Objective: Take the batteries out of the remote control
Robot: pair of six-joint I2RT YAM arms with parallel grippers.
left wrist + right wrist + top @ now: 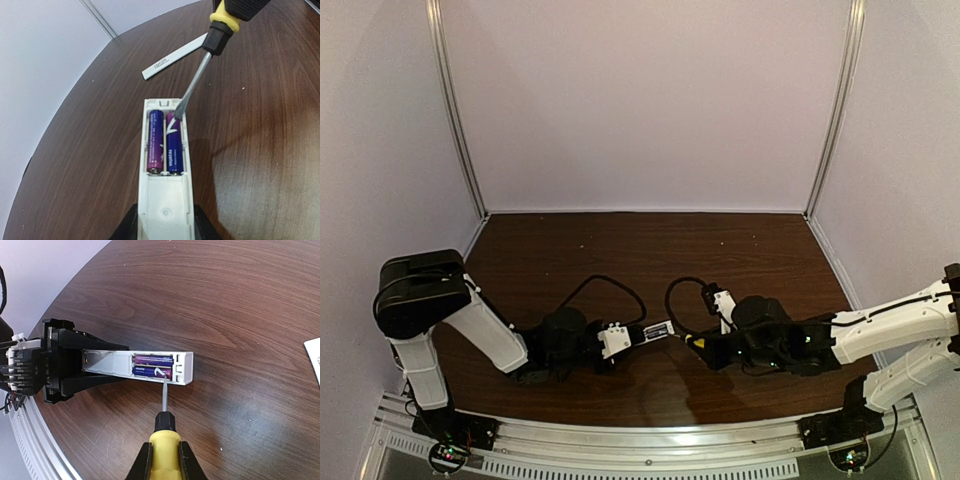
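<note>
On the left, the left end effector [112, 363] is closed on one end of the white remote control [165, 200], which juts out ahead of it over the dark wooden desk [260, 150]. At the remote's far end, two purple batteries [173, 145] lie side by side in the open compartment. From the right, the right end effector [165, 460] is clamped on a yellow-handled screwdriver [197, 75], whose tip meets one battery's outer end. Beyond it lies a flat white cover strip [172, 60].
</note>
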